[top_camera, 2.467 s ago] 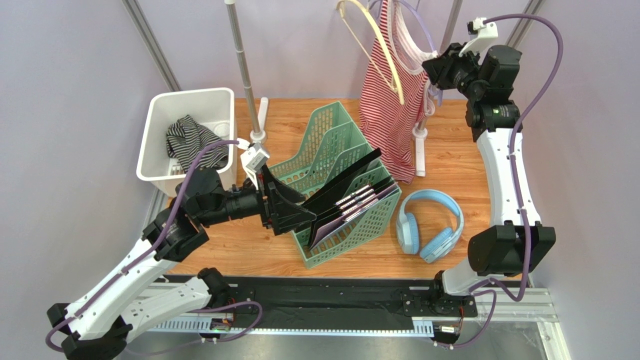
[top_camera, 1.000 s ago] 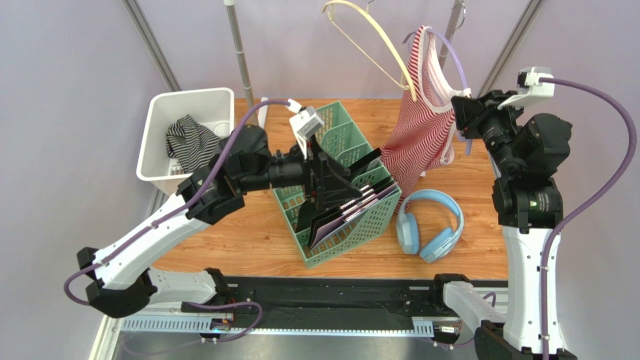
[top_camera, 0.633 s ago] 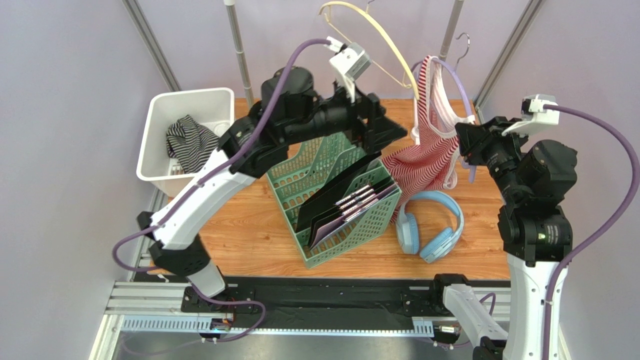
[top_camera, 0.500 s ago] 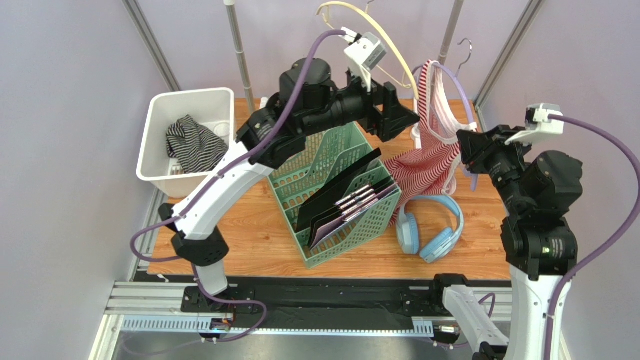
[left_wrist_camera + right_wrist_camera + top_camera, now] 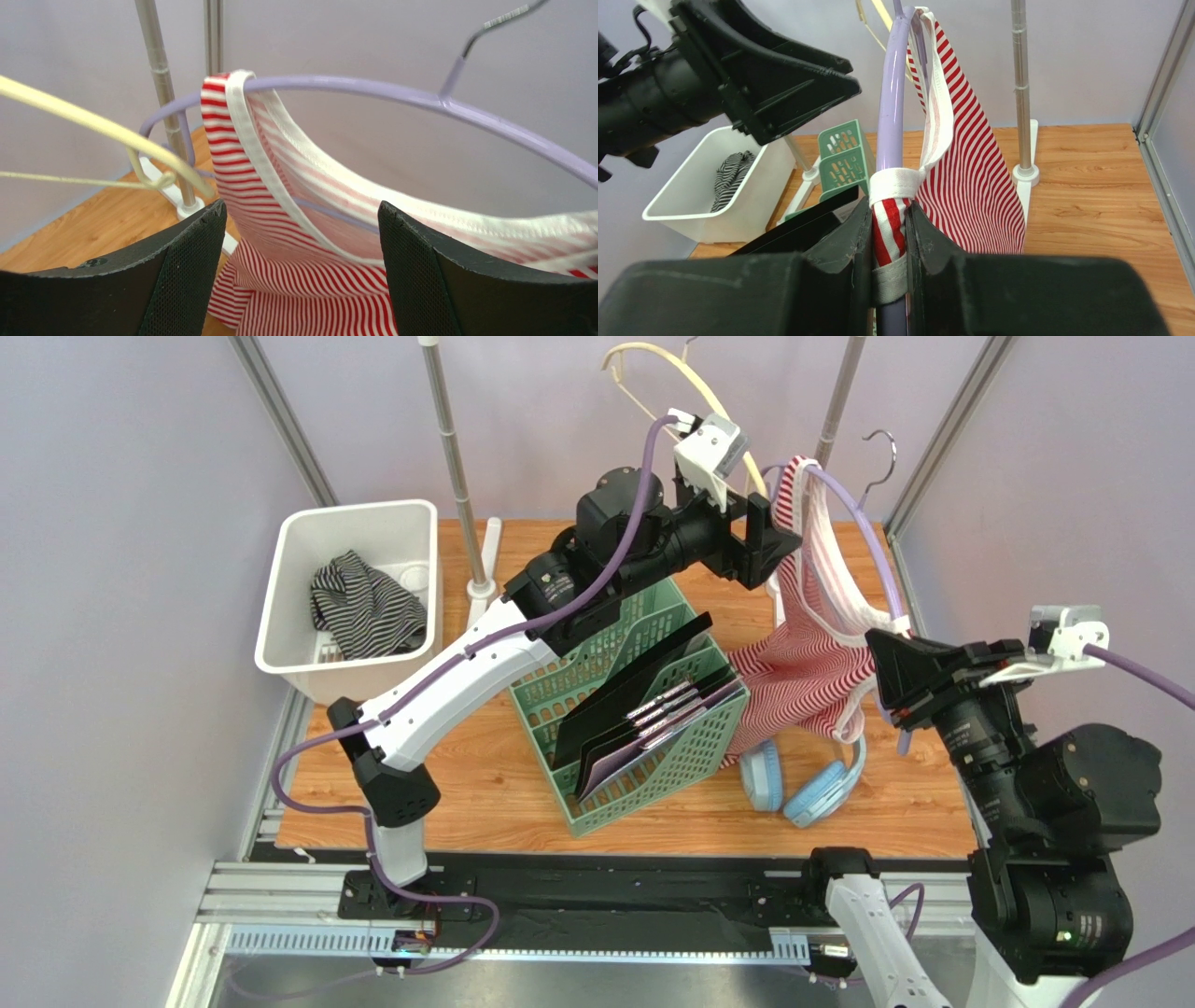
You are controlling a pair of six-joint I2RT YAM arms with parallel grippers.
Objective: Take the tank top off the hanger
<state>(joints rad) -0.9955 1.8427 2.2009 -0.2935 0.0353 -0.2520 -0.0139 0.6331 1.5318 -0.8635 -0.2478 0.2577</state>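
Observation:
The red-and-white striped tank top (image 5: 800, 679) hangs on a purple hanger (image 5: 856, 532), tilted between both arms. My right gripper (image 5: 887, 679) is shut on the near strap where it wraps the hanger's end; in the right wrist view (image 5: 888, 210) the strap and the purple bar (image 5: 896, 91) sit between the jaws. My left gripper (image 5: 772, 539) is open at the hanger's far end. In the left wrist view (image 5: 300, 210) the far strap (image 5: 242, 133) drapes over the purple bar (image 5: 393, 94), ahead of the jaws and not touched.
An empty cream hanger (image 5: 701, 406) hangs beside my left gripper. A green file rack (image 5: 631, 700) with black folders stands mid-table, and blue headphones (image 5: 807, 784) lie under the top. A white bin (image 5: 407, 525) holds a striped garment. Rail poles (image 5: 456, 462) stand behind.
My left arm rose from the file rack up to the hanger's far end, gripper open. My right gripper pulled the hanger and top up and toward the near right.

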